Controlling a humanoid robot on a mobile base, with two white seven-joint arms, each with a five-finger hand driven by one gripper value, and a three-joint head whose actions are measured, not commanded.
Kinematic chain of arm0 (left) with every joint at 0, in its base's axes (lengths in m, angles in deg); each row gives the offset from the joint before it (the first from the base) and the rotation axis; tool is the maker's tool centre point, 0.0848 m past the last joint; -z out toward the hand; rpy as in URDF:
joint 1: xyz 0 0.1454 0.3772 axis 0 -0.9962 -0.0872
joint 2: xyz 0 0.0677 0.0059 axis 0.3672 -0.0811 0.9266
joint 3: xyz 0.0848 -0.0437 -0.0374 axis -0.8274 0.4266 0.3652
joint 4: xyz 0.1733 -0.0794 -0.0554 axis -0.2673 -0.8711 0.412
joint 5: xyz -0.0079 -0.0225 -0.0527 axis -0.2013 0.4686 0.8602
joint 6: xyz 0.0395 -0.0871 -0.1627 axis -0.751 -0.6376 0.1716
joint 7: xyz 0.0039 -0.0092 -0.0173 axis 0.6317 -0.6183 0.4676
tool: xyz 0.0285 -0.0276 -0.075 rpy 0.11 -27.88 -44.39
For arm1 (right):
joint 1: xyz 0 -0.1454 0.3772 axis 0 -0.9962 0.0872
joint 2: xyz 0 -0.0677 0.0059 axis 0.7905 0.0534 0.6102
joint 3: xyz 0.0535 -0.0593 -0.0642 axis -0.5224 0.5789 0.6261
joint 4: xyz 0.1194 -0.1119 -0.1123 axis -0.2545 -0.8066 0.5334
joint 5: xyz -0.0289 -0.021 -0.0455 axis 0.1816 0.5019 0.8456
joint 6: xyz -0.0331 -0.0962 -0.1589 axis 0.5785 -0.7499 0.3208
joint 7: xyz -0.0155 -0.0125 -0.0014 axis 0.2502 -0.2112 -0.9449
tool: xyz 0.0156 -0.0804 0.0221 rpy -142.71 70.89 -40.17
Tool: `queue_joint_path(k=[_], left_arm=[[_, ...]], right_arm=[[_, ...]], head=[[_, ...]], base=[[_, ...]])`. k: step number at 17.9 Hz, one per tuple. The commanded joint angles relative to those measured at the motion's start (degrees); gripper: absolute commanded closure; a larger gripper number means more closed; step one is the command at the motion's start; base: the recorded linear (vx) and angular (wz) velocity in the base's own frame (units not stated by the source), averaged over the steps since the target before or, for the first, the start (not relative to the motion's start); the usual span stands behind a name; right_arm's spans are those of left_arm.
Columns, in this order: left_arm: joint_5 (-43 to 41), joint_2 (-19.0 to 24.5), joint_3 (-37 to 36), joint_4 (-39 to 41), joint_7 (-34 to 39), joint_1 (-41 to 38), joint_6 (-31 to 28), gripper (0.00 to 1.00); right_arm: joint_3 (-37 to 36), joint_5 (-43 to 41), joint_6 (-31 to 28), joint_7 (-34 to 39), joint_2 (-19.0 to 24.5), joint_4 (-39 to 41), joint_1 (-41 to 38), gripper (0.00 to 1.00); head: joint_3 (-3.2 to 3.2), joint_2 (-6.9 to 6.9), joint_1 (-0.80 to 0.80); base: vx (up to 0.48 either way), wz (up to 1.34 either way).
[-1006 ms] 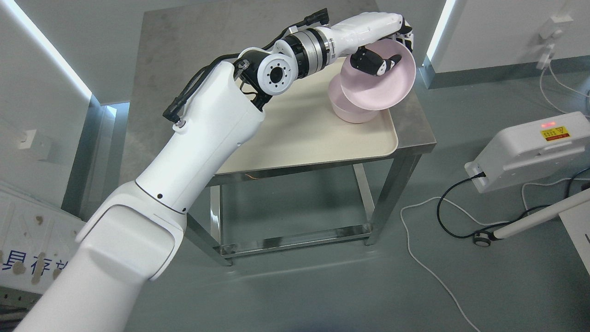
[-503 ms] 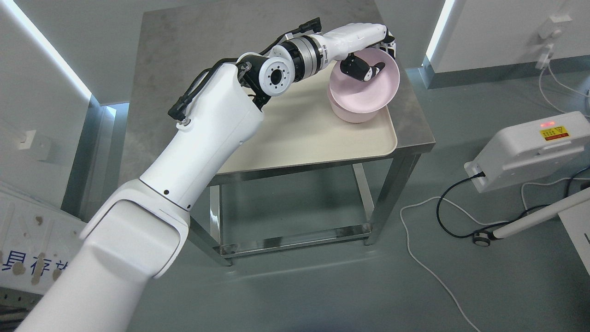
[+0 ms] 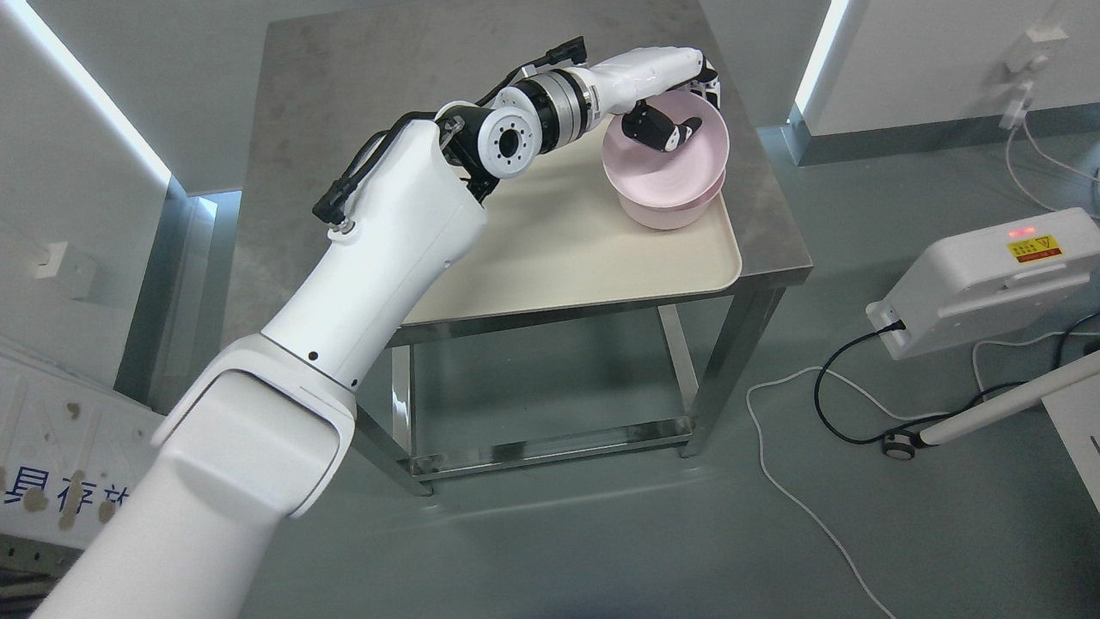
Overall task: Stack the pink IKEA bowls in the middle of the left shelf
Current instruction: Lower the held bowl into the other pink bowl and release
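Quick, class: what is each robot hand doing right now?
Left hand: shut on the upper pink bowl, gripping its rim.
Right hand: not in view.

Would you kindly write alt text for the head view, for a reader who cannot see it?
The robot's left hand grips the rim of a pink bowl, holding it tilted over a second pink bowl on a cream tray. The tray lies on a steel table, with a white box and cables on the floor.

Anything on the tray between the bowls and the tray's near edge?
No. In the head view the tray is bare between the bowls and its near edge.
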Motion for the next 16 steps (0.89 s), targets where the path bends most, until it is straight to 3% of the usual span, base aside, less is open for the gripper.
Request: queue_joint_path(k=[1, 4, 6, 7, 9, 12, 14, 16], left_arm=[[-0.8, 0.7, 0.5, -1.6, -0.6, -0.3, -0.1, 0.57], [-0.6, 0.7, 4.0, -0.8, -1.4, -0.8, 0.1, 0.39], [0.0, 0.7, 12.1, 1.9, -1.6, -1.0, 0.2, 0.31], [1.6, 0.7, 17.8, 4.3, -1.6, -1.2, 0.2, 0.27], [10.1, 0.7, 22.3, 7.7, -1.0, -3.7, 0.6, 0.18], [19.5, 0.7, 23.0, 19.2, -2.1, -12.2, 2.1, 0.13], [19.6, 0.7, 20.8, 27.2, -8.8, -18.2, 2.1, 0.13], [18.8, 0.7, 19.4, 28.6, -12.2, -20.5, 2.1, 0.13]], right_arm=[[0.0, 0.0, 0.0, 0.0, -1.0, 0.0, 0.0, 0.0], [0.0, 0.0, 0.0, 0.0, -1.0, 0.0, 0.0, 0.0], [0.0, 0.0, 0.0, 0.0, -1.0, 0.0, 0.0, 0.0], [0.0, 0.0, 0.0, 0.0, -1.0, 0.0, 0.0, 0.0], [0.0, 0.0, 0.0, 0.0, -1.0, 0.0, 0.0, 0.0], [0.0, 0.0, 0.0, 0.0, -1.0, 0.0, 0.0, 0.0], [0.0, 0.0, 0.0, 0.0, -1.0, 0.0, 0.0, 0.0], [0.0, 0.0, 0.0, 0.0, -1.0, 0.0, 0.0, 0.0]], head=[[0.0, 0.0, 0.0], [0.0, 0.0, 0.0], [0.0, 0.0, 0.0], [0.0, 0.0, 0.0], [0.0, 0.0, 0.0], [0.0, 0.0, 0.0], [0.0, 0.0, 0.0], [0.0, 0.0, 0.0]], base=[[0.0, 0.0], [0.0, 0.0], [0.0, 0.0], [0.0, 0.0], [0.0, 0.0], [0.0, 0.0], [0.0, 0.0], [0.0, 0.0]])
